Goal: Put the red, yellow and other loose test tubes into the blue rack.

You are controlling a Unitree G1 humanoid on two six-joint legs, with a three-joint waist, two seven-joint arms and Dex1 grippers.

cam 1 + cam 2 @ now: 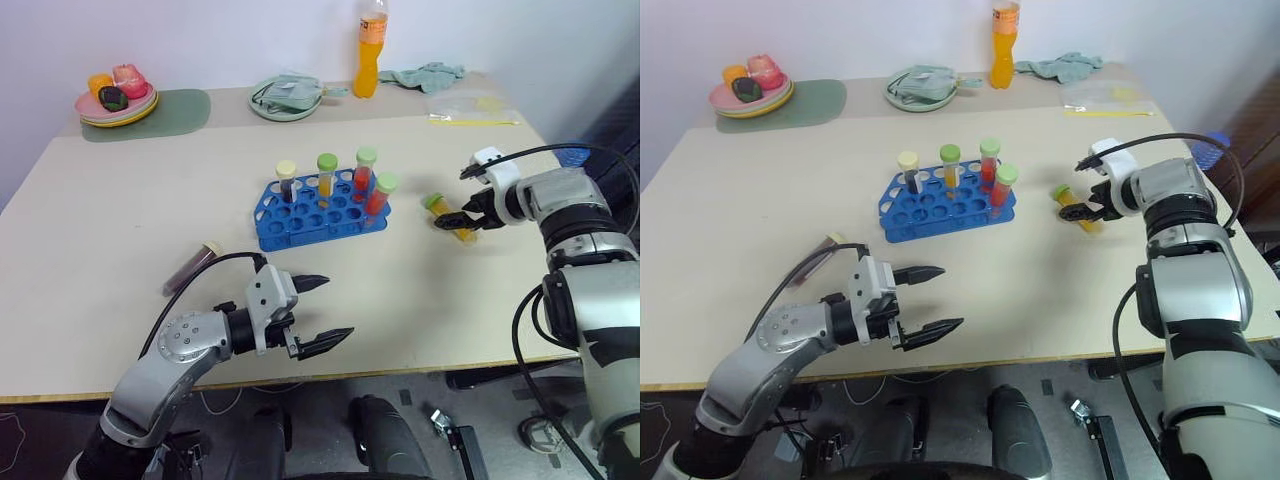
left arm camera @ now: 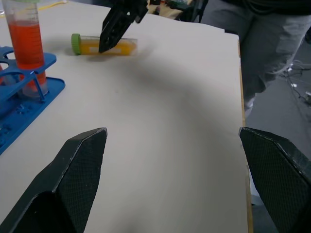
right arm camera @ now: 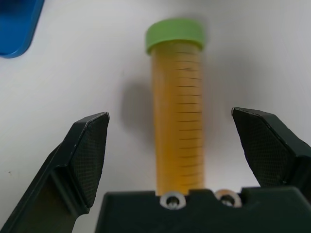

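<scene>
Bare table [image 1: 420, 290] lies open around the lying yellow tube [image 3: 178, 116], with only the rack [image 1: 320, 212] of upright tubes standing nearby.

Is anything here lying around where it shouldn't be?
Yes. Two capped tubes lie flat on the table instead of standing in the blue rack: a yellow tube between the open right gripper fingers, and a dark maroon tube left of the rack. Nothing looks spilled.

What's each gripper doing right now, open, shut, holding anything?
Left gripper: open, empty, above the table's near edge.
Right gripper: open, holding nothing, its fingers on either side of the yellow test tube lying on the table.
</scene>
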